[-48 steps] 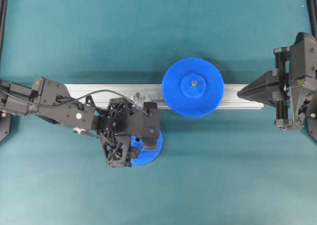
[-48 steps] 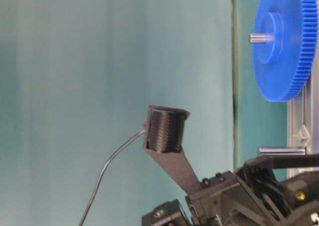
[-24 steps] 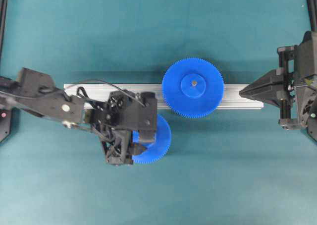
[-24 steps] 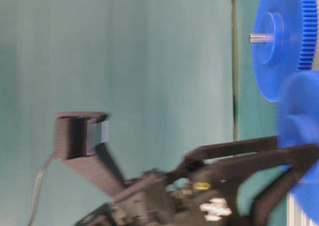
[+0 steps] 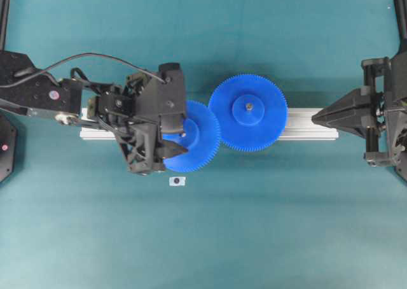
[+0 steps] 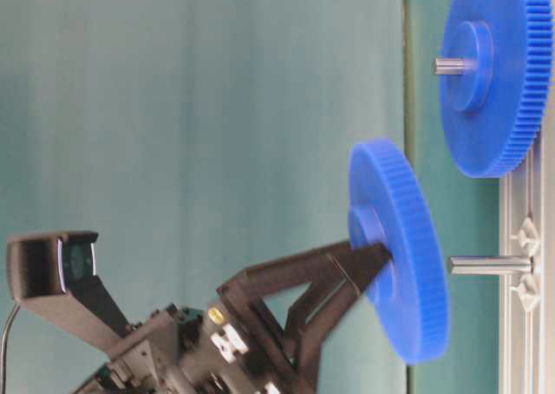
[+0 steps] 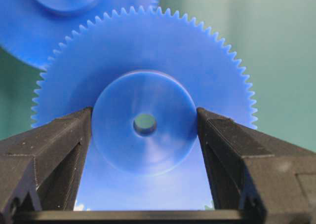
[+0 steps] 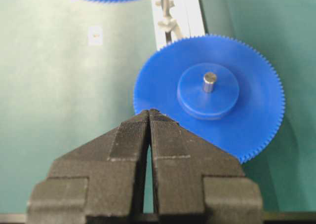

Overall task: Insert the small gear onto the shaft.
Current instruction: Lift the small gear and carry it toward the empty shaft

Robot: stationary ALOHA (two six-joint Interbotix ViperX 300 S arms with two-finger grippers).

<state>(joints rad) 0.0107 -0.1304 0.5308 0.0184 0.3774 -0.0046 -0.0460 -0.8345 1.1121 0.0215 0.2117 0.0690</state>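
My left gripper [image 5: 180, 136] is shut on the raised hub of the small gear [image 5: 198, 136], one finger on each side of the hub [image 7: 144, 135]. It holds the gear flat above the aluminium rail [image 5: 308, 126], off the table. In the table-level view the small gear [image 6: 399, 246] hangs just over the tip of the shaft [image 6: 488, 265], a thin grey pin that stands on the rail. The shaft is hidden in the overhead view. I cannot tell whether the hole lines up with the pin. My right gripper [image 5: 313, 117] is shut and empty at the rail's right end.
The larger blue gear [image 5: 248, 112] sits on its own pin on the rail, its teeth next to the small gear's. It also shows in front of the right gripper [image 8: 149, 113]. A small white tag with a dark dot [image 5: 177, 181] lies on the teal table before the rail.
My left gripper has lifted the small gear off the table in front of the rail and carried it back over the rail. The white tag has come into view. The right arm has barely moved.
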